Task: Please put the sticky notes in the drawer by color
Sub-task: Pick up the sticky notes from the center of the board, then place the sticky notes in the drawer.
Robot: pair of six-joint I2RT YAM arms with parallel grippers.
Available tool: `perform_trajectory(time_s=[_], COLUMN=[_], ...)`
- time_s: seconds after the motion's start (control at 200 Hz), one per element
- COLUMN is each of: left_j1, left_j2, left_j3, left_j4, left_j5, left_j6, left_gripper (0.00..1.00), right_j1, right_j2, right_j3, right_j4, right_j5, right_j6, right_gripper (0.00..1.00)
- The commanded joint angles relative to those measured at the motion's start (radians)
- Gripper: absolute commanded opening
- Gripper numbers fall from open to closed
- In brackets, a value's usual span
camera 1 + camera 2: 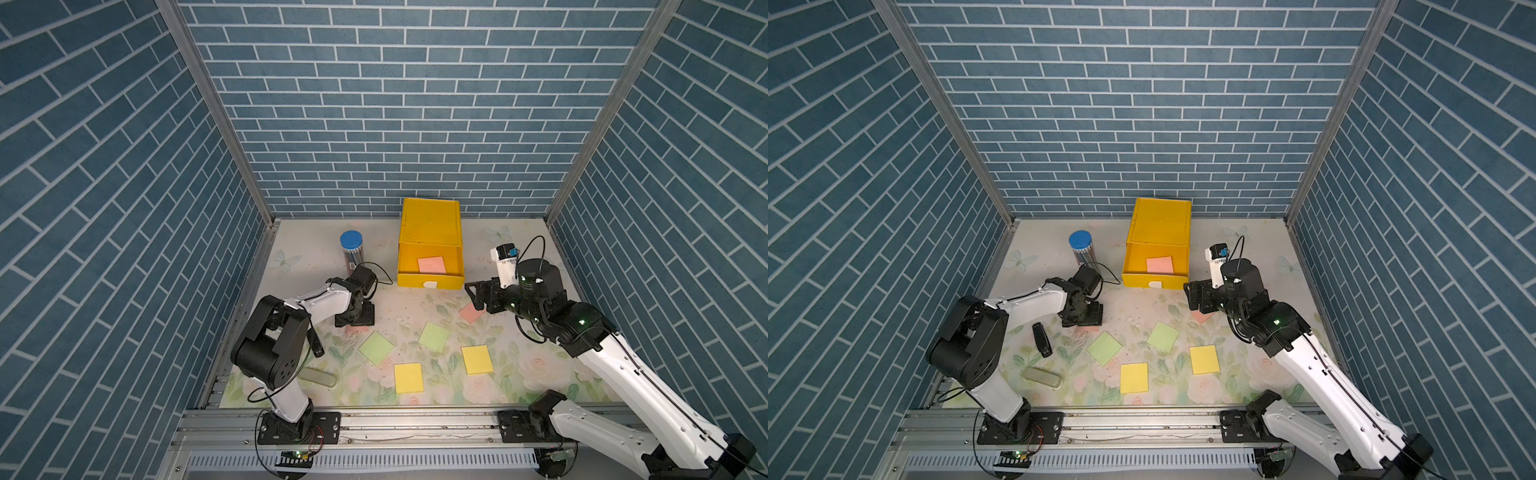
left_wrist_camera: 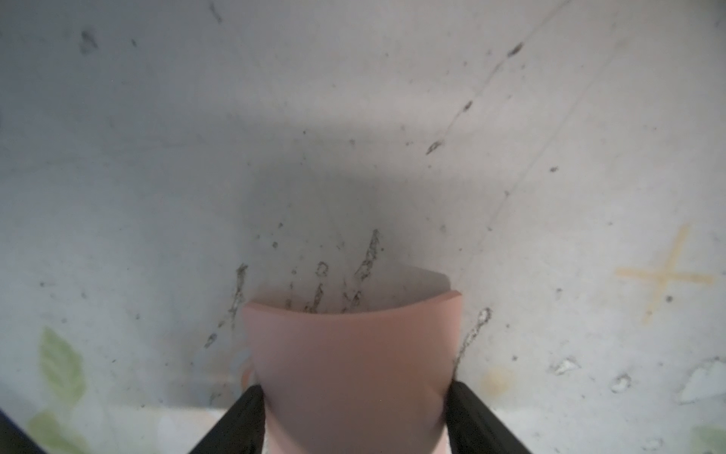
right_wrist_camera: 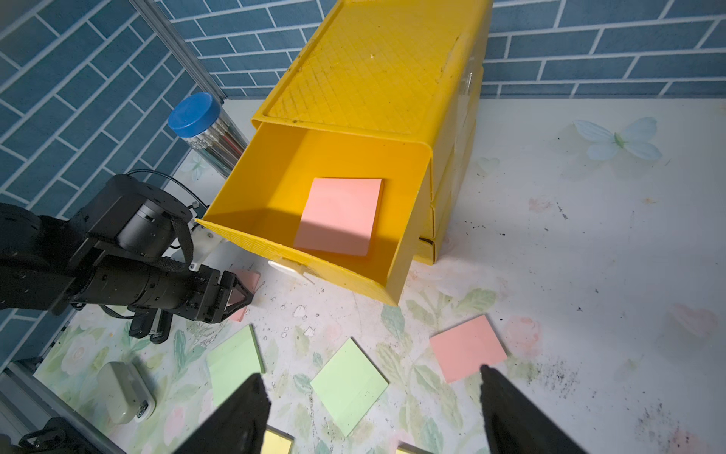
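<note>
— While we're watching, what is the left end effector (image 2: 355,389) doing in front of the yellow drawer unit (image 1: 430,220)?
— It's pinching a pink note (image 2: 353,346) between its fingers (image 2: 239,416). The jaws are closing on it and bowing the paper just over the worktop (image 1: 519,374).
— And the right end effector (image 3: 370,373)?
— It's hanging beside the unit's front, jaws standing wide apart, gripping nothing.
— Where is everything else lying?
— One pink pad (image 3: 340,222) is sitting inside the pulled-out top drawer (image 3: 275,184). Another pink note (image 3: 467,351), one green note (image 1: 376,348), another green note (image 1: 434,336), one yellow note (image 1: 408,377) and another yellow note (image 1: 477,360) are lying in front of the unit.
</note>
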State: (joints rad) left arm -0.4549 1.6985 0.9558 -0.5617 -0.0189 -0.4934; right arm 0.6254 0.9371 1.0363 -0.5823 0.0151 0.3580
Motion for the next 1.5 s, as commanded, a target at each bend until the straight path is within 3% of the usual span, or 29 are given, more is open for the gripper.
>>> perform_trajectory(time_s=[0.0, 0.68, 0.925, 1.495], left_j1=[0.002, 0.003, -0.01, -0.077], left_j2=[0.049, -0.119, -0.157, -0.112], left_j3=[-0.053, 0.218, 0.363, 0.806], left_j4=[-0.035, -0.242, -0.318, -0.478], left_j5=[0.019, -0.036, -0.027, -0.004], left_j6=[-0.02, -0.007, 0.001, 0.014], left_gripper=[0.75, 0.69, 0.68, 0.68], right_j1=[-0.004, -0.004, -0.021, -0.086], right_j2=[-0.005, 0.006, 0.002, -0.075], right_j3=[-0.012, -0.037, -0.096, -0.189], right_j4=[0.028, 0.051, 0.027, 0.037], right_j5=[-0.005, 0.007, 0.081, 0.049], right_j6=[-0.022, -0.022, 0.009, 0.025], right_gripper=[0.86, 0.85, 0.84, 0.83])
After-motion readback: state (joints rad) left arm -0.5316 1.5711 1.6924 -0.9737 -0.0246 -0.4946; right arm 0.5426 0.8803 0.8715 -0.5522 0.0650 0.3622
